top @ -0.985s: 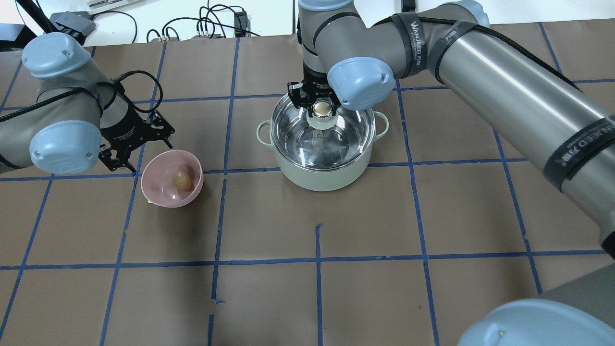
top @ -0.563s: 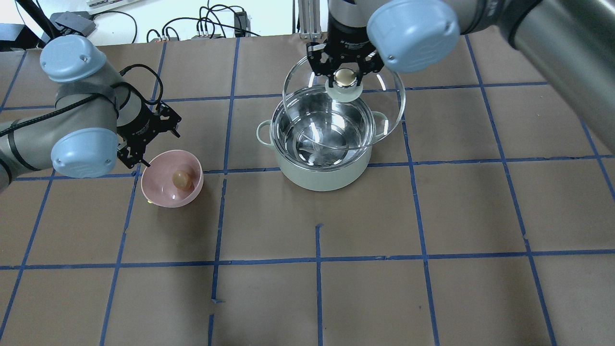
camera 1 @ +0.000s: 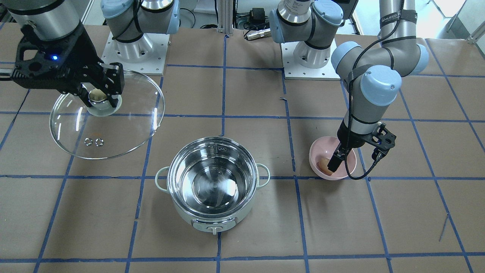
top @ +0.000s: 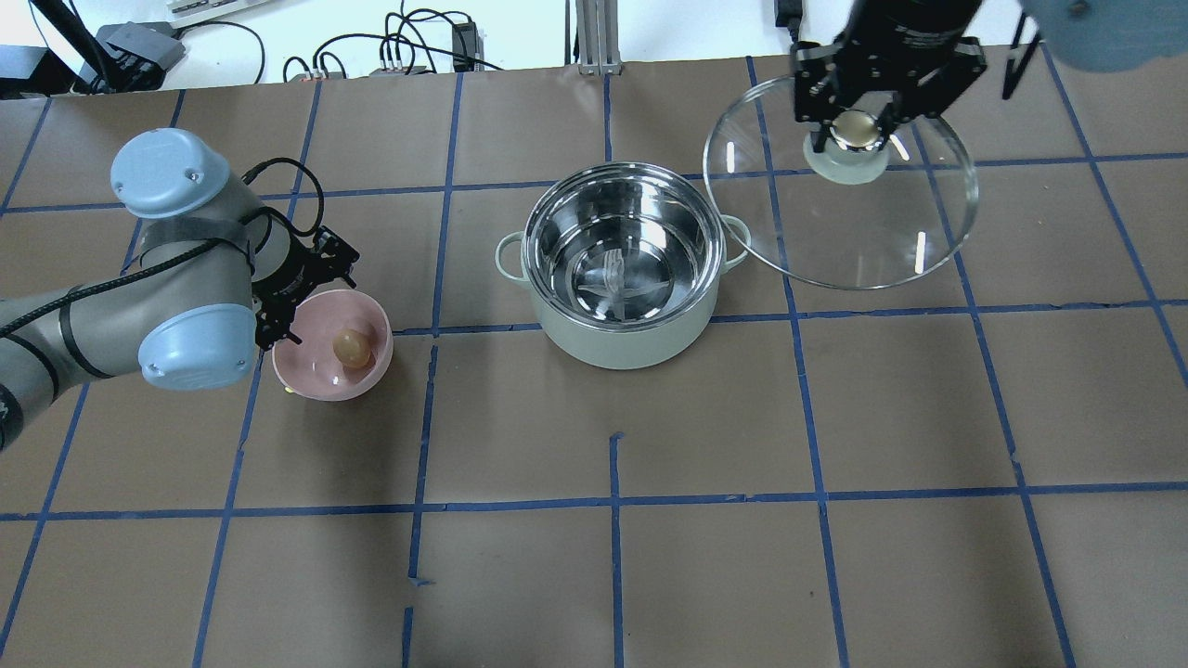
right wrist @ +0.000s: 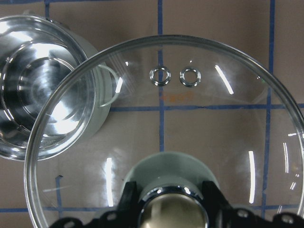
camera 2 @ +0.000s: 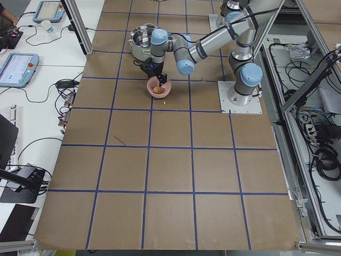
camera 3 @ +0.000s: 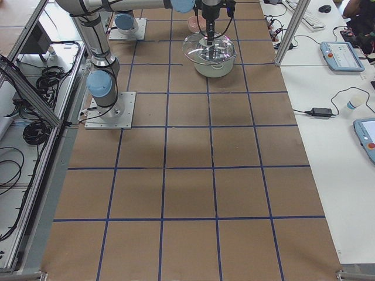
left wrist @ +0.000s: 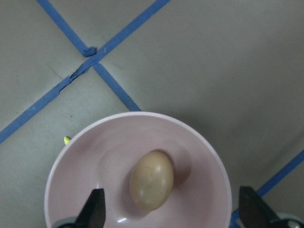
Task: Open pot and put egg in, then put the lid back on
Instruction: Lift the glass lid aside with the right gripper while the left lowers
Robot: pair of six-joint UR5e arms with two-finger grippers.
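Observation:
The mint-green pot point(top: 620, 345) stands open in the middle of the table, its steel inside bare; it also shows in the front view point(camera 1: 212, 220). My right gripper point(top: 856, 130) is shut on the cream knob of the glass lid point(top: 863, 241) and holds it in the air to the right of the pot, clear of the rim. The right wrist view shows the lid point(right wrist: 190, 118) with the pot point(right wrist: 38, 95) to its left. The brown egg point(top: 353, 346) lies in a pink bowl point(top: 316, 376). My left gripper point(left wrist: 173, 211) is open just above the bowl, its fingers either side of the egg point(left wrist: 152, 180).
The pink bowl point(camera 1: 348, 171) sits on a blue tape crossing, left of the pot in the overhead view. Brown paper with a blue tape grid covers the table point(top: 613, 557). Cables and boxes lie beyond the far edge point(top: 399, 46). The arm bases point(camera 1: 310, 57) stand at the robot's side.
My right gripper has lifted the lid off the pot and carried it up and to the right. My left gripper has moved over the pink bowl, towards the egg.

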